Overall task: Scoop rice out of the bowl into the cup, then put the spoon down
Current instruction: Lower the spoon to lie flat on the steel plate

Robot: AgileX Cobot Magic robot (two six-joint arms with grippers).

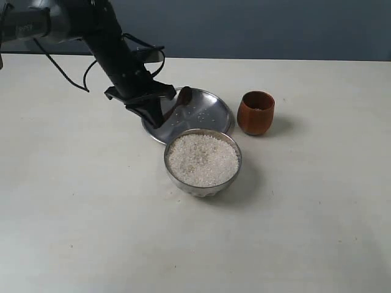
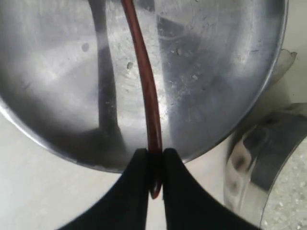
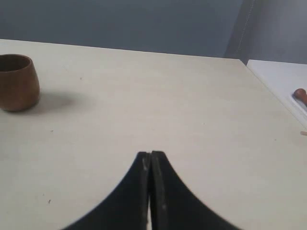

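left end effector [image 2: 155, 158] clamped on spoon [image 2: 144, 72] handle, over plate [image 1: 211, 113] just behind bowl [image 1: 204, 188] | rice [image 1: 203, 160] heaped in bowl | cup [image 1: 255, 113] fill unclear | right end effector [image 3: 151, 158] pinched shut, empty | spoon not set down yet

A shallow steel plate [image 1: 208, 113] lies flat on the pale counter [image 1: 73, 213], directly beneath the left claw [image 2: 154, 160]. Well away from the right claw [image 3: 150, 158], a small red thing [image 3: 300, 95] rests on a white ledge [image 3: 278, 76].

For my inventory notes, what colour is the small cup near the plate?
Reddish-brown wood; the cup shows best in the exterior view.
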